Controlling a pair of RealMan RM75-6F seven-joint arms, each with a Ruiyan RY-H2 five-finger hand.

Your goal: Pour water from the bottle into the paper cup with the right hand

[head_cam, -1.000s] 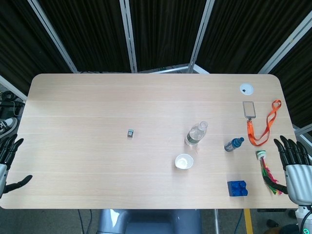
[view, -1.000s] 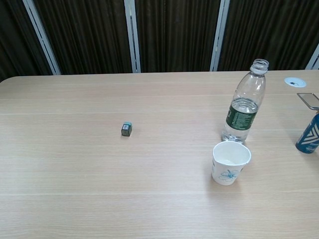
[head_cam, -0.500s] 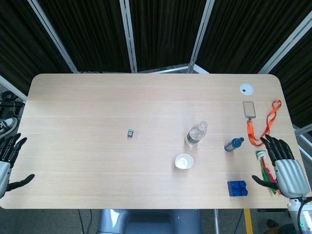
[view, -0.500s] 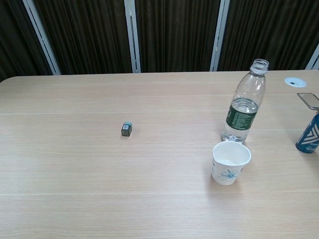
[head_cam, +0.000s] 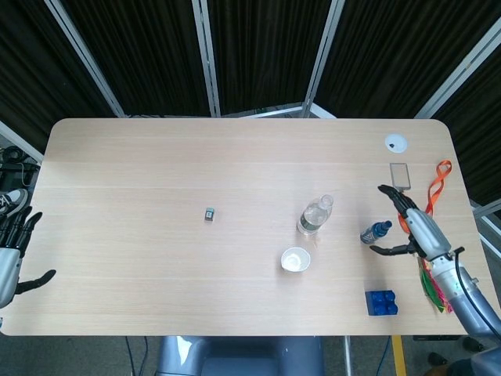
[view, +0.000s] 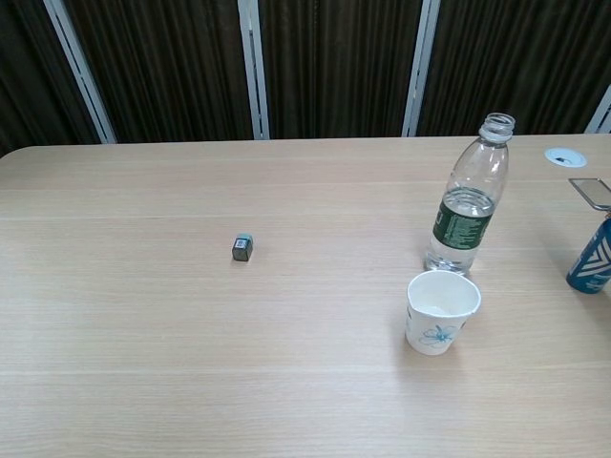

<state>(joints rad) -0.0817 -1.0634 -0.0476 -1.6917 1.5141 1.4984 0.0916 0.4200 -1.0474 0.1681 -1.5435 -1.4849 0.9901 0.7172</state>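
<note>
A clear water bottle (head_cam: 315,215) (view: 467,197) with a green label stands uncapped and upright near the table's middle, partly filled. Just in front of it sits a white paper cup (head_cam: 296,259) (view: 441,311) with a blue flower print, upright. My right hand (head_cam: 413,227) hovers over the table to the right of the bottle, fingers spread, holding nothing, close beside a small blue bottle (head_cam: 375,232). My left hand (head_cam: 11,254) hangs off the table's left edge, fingers apart and empty. Neither hand shows in the chest view.
A small grey cube (head_cam: 210,213) (view: 242,247) lies left of the bottle. A blue brick (head_cam: 380,302), an orange lanyard (head_cam: 427,202) with a badge, a white disc (head_cam: 396,142) and colourful strips (head_cam: 429,278) occupy the table's right side.
My right hand has moved from the table's right front edge inward and down, toward the small blue bottle. The left hand has barely shifted. Bottle and cup are unmoved.
</note>
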